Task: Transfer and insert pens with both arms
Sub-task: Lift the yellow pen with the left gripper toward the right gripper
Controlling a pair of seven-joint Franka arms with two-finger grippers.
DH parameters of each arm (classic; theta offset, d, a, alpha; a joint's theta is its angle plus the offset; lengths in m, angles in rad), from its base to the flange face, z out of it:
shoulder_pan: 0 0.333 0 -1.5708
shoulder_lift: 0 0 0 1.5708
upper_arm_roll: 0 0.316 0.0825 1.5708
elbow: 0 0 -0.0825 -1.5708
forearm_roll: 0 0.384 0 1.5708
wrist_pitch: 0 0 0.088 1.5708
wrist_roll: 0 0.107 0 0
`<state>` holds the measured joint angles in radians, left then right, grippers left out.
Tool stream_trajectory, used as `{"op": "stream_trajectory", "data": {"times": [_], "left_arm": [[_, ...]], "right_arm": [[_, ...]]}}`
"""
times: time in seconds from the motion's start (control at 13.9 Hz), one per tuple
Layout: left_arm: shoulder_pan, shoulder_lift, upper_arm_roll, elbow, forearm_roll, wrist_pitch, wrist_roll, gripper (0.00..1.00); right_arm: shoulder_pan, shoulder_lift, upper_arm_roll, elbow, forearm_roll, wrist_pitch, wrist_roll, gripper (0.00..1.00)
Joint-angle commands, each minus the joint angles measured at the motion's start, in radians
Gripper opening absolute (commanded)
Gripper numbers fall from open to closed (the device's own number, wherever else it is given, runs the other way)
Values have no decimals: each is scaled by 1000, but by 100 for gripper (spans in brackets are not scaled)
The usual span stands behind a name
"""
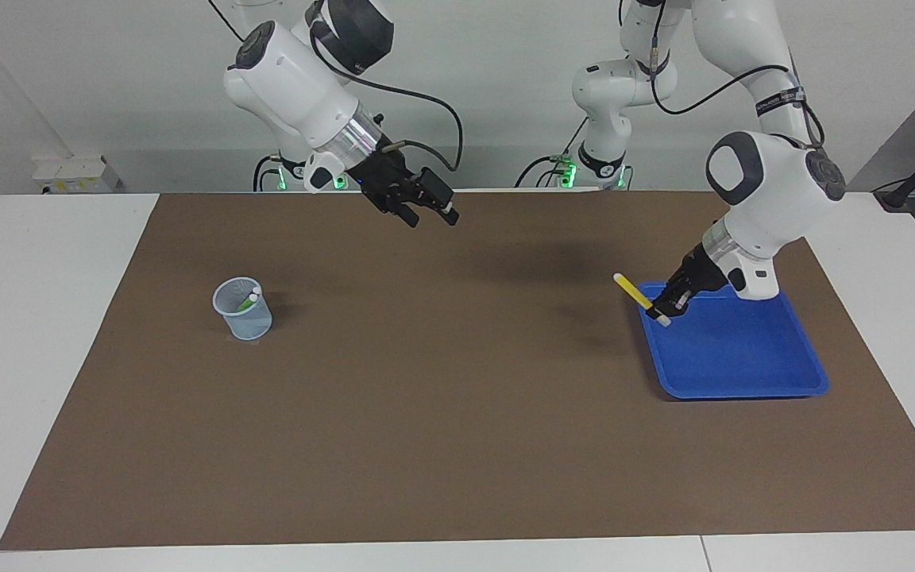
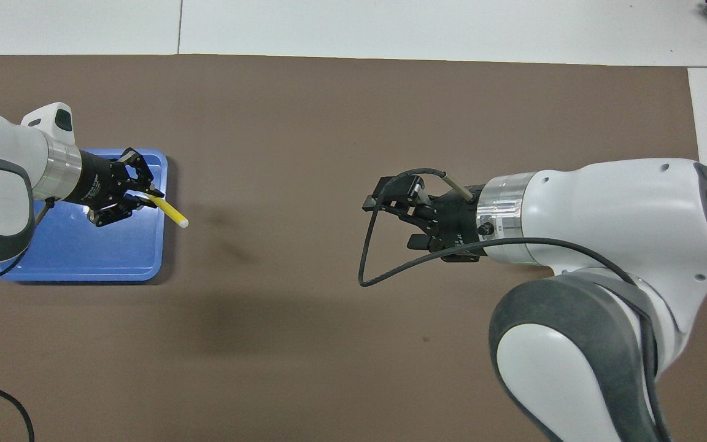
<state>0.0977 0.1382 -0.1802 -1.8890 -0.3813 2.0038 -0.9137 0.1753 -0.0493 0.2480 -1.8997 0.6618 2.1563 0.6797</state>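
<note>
So the brown mat [image 1: 457,413] covers the tabletop, blue tray [image 1: 743,373] at the left arm's end. Right tool [image 1: 426,213] hangs over the mat, fingers apart, holding nothing. Left tool [image 1: 673,304] is clamped on the yellow pen [image 1: 634,291] over the tray's edge. Small cup [image 1: 241,308] holds the green pen [image 1: 248,301].

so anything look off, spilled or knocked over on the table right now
Nothing stands out. The pale blue mesh cup stands upright with a green marker pen in it, the blue plastic tray lies flat, and the left end effector holds the slim yellow marker pen tilted over the tray's edge.
</note>
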Motion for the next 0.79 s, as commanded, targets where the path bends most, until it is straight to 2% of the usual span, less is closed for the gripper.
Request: {"op": "stream_trajectory", "data": {"times": [0.0,0.22,0.43,0.72], "left_arm": [[-19,-55,7,-19,-118,-40,-193,0],[-71,-87,5,-27,-180,-62,-357,0],[-125,-132,5,-59,-231,-60,-473,0],[-183,-201,5,-110,-271,-53,-548,0]], "right_arm": [[62,0,-1,-19,36,103,55,100],[133,17,-1,-36,35,259,122,89],[223,86,-1,-35,35,433,127,88],[276,143,-1,-22,22,536,113,88]]}}
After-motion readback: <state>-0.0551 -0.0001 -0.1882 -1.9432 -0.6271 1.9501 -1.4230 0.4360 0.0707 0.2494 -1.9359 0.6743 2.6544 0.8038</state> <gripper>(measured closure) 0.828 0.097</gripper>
